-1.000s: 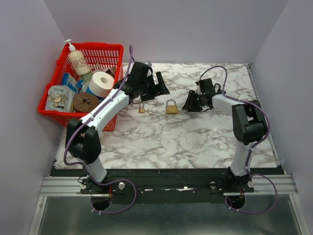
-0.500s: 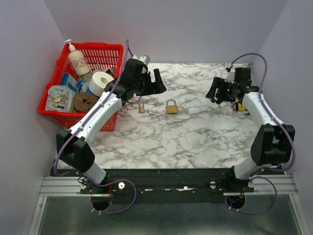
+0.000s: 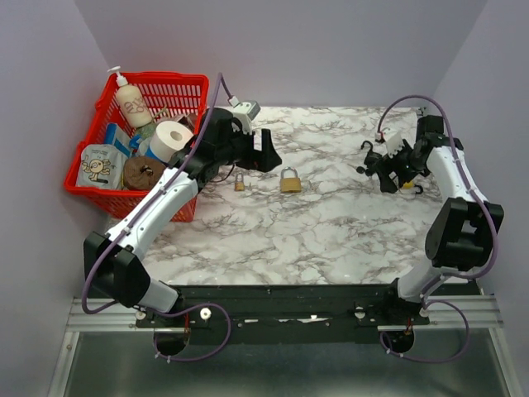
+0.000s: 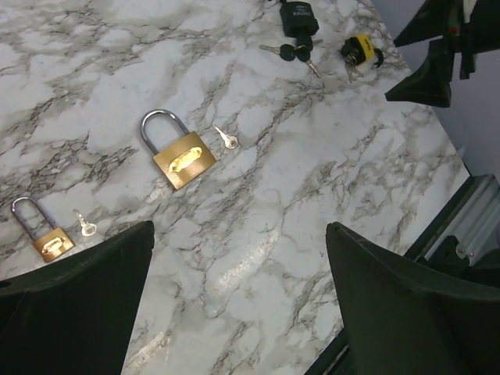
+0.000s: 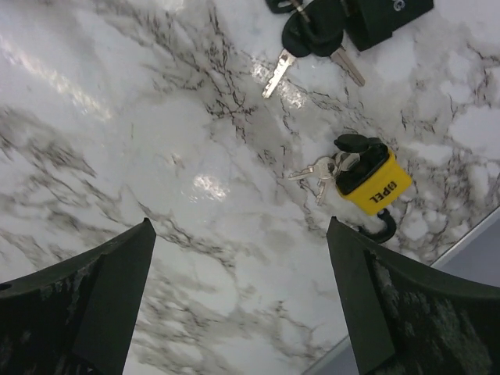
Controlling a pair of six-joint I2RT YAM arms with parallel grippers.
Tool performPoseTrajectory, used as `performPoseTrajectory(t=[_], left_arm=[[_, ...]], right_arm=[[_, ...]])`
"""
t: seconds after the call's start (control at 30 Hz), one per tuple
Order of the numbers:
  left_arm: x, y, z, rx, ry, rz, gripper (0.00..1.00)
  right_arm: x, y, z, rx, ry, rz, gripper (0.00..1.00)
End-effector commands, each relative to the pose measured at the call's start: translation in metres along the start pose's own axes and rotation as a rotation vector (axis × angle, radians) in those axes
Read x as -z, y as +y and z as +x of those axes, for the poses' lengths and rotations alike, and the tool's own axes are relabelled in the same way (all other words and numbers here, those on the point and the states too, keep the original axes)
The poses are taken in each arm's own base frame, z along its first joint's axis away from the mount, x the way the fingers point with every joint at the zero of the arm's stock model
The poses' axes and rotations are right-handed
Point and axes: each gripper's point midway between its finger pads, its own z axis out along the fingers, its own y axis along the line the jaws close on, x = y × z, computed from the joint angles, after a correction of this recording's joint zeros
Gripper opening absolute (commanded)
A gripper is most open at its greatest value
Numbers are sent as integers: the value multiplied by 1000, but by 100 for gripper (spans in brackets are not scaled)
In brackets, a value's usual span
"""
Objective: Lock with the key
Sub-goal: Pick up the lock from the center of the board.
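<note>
Yellow padlock (image 5: 373,184) now beside right tool (image 5: 238,234), which moved right

Tool (image 5: 240,242) spread wide over marble table (image 5: 141,109) — yellow padlock (image 5: 373,184) with silver keys (image 5: 316,170); black padlock (image 5: 387,16), black keys (image 5: 312,35) beyond.

On the white marble counter (image 3: 314,240), a large brass padlock (image 3: 290,180) lies in the far half near the middle. A small brass padlock (image 3: 239,183) lies to its left. Each has a small silver key (image 4: 226,139) just to its right. Near the right edge lies a yellow padlock (image 5: 373,184), its bunch of keys (image 5: 316,173) touching it, and a black padlock (image 5: 383,16) behind it. A red plastic basket (image 3: 165,76) stands at the far left corner.
</note>
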Motion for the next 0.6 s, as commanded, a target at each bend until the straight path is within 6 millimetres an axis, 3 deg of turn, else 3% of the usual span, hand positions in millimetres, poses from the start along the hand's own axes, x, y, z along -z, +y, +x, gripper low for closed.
performPoseTrajectory(t=[0.0, 0.27, 0.47, 0.57], left_arm=[[3, -21, -9, -75, -58, 136, 99], [5, -28, -8, -137, -70, 193, 99], [7, -34, -8, -152, -101, 232, 99], [6, -31, -6, -152, -99, 220, 99]], right_arm=[[-14, -9, 21, 386, 89, -83, 100], [-39, -68, 57, 571, 213, -78, 100], [-47, -104, 51, 658, 217, -56, 100], [-54, -112, 52, 676, 227, -74, 99]])
